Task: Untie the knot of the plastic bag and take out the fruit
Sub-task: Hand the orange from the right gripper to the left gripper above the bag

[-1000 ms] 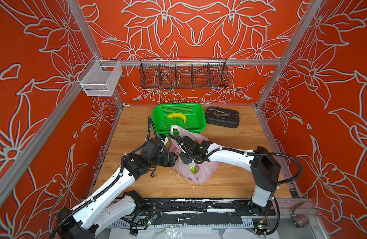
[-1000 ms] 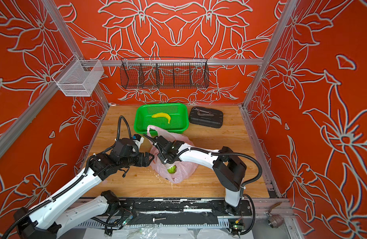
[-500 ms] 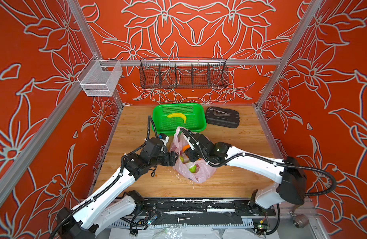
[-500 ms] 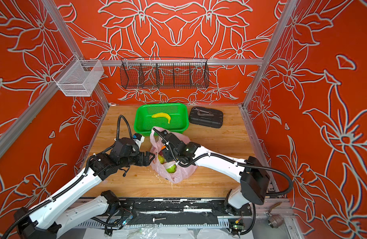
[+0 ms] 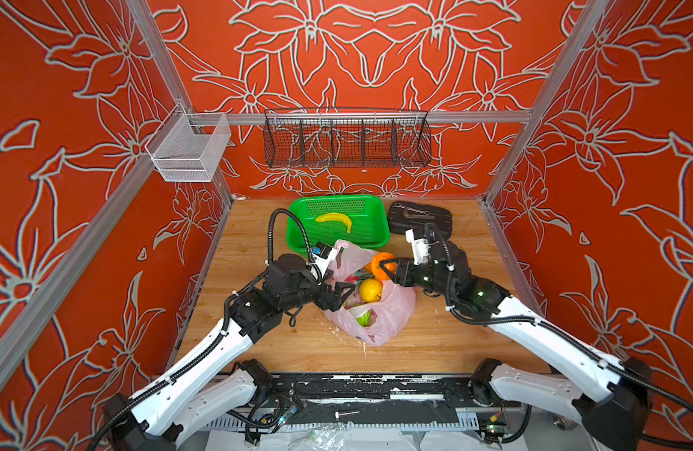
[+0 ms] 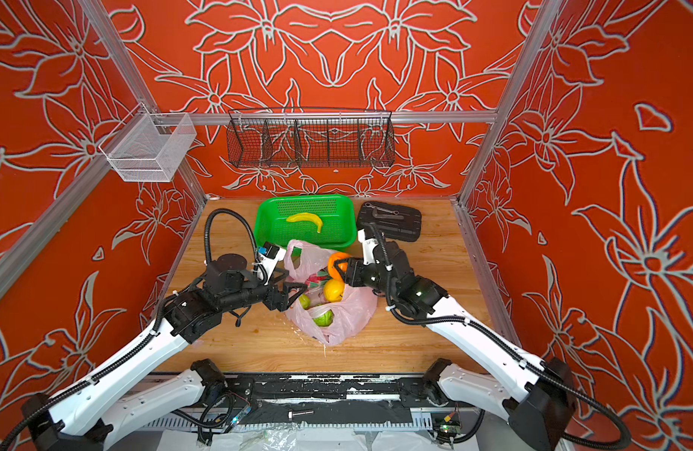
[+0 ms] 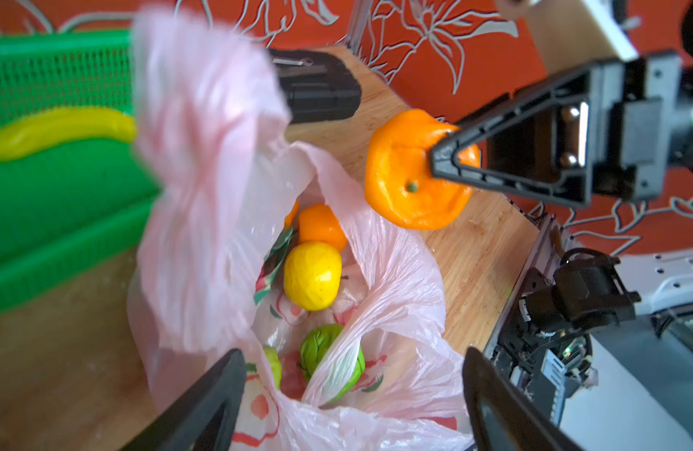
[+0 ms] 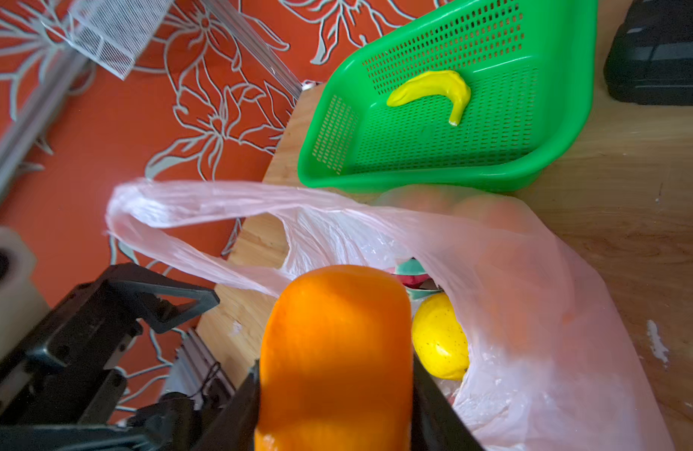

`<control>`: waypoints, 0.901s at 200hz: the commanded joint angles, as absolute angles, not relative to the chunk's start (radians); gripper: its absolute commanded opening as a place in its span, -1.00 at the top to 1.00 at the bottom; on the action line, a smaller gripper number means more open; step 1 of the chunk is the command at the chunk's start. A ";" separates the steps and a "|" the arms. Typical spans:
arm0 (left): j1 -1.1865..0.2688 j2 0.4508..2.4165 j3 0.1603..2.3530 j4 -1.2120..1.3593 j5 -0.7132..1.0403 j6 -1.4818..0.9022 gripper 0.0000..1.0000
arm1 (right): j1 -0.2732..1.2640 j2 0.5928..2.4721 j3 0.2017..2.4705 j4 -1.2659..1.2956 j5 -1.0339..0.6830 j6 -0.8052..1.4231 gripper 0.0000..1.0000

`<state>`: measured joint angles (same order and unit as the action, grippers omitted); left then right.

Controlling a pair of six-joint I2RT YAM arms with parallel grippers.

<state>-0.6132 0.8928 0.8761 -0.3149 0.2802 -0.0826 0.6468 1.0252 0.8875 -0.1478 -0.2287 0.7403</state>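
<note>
The pink plastic bag point(image 5: 393, 312) point(image 6: 350, 314) lies on the wooden table with its mouth open. The knot is out of view; a loose handle ear point(image 8: 204, 203) stands up. My right gripper point(image 5: 384, 266) point(image 6: 339, 267) point(image 8: 335, 378) is shut on an orange point(image 5: 382, 261) point(image 7: 407, 187) point(image 8: 337, 332), held just above the bag's far rim. My left gripper point(image 5: 342, 293) point(image 6: 294, 293) point(image 7: 352, 353) is open, its fingers on either side of the bag's near rim. Inside lie a yellow fruit point(image 5: 371, 289) point(image 7: 312, 275), a green fruit point(image 6: 323, 318) point(image 7: 325, 351) and another orange point(image 7: 321, 226).
Behind the bag stands a green basket point(image 5: 294, 234) point(image 6: 261, 230) holding a banana point(image 5: 335, 219) point(image 8: 430, 91). A black case point(image 5: 419, 218) point(image 6: 389, 220) lies to its right. A black wire rack point(image 5: 346, 140) and a white mesh bin point(image 5: 188, 152) hang on the walls.
My right gripper has drawn back out of the bag to the right with the orange in it, and its arm has swung out to the right. The left arm has moved a little to the right.
</note>
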 commanded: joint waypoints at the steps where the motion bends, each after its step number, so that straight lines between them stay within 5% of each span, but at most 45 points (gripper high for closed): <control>1: -0.630 0.918 0.969 -0.210 0.338 0.181 -0.73 | 0.587 0.976 0.899 -0.092 -0.332 0.851 0.06; 75: -0.672 1.161 1.179 -0.127 0.423 0.671 -0.73 | 0.419 0.987 0.995 0.005 -0.557 0.985 0.06; 180: -0.692 1.468 1.435 -0.039 0.571 0.673 -0.76 | 0.419 0.963 1.000 0.038 -0.638 0.993 0.06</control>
